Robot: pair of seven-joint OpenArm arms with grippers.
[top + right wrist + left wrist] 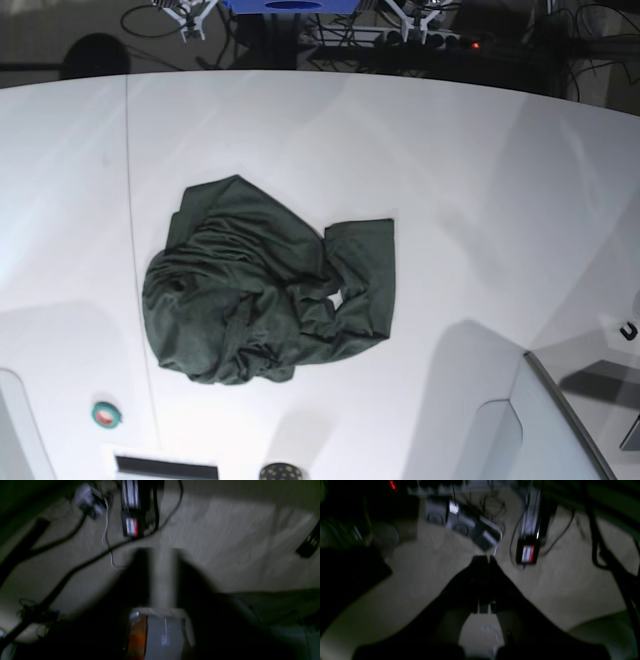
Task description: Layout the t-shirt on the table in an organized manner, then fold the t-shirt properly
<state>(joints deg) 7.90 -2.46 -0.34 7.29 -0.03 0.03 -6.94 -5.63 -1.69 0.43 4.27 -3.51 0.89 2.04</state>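
The dark green t-shirt [260, 295] lies crumpled in a wrinkly heap on the white table [450, 180], left of its middle, just right of the thin dark seam line [135, 250]. It shows only in the base view. My left gripper [485, 558] hangs over a dim carpeted floor with its fingers pressed together and nothing between them. My right gripper [161, 552] is blurred, also over the floor, with a gap between its dark fingers and nothing in it. Neither gripper is near the shirt.
A small green tape roll [105, 413] and a dark round object [280, 471] sit near the table's front edge. Grey arm parts [565, 420] show at the back edge. On the floor lie a power strip [465, 527], a labelled black box [528, 553] and cables [75, 567].
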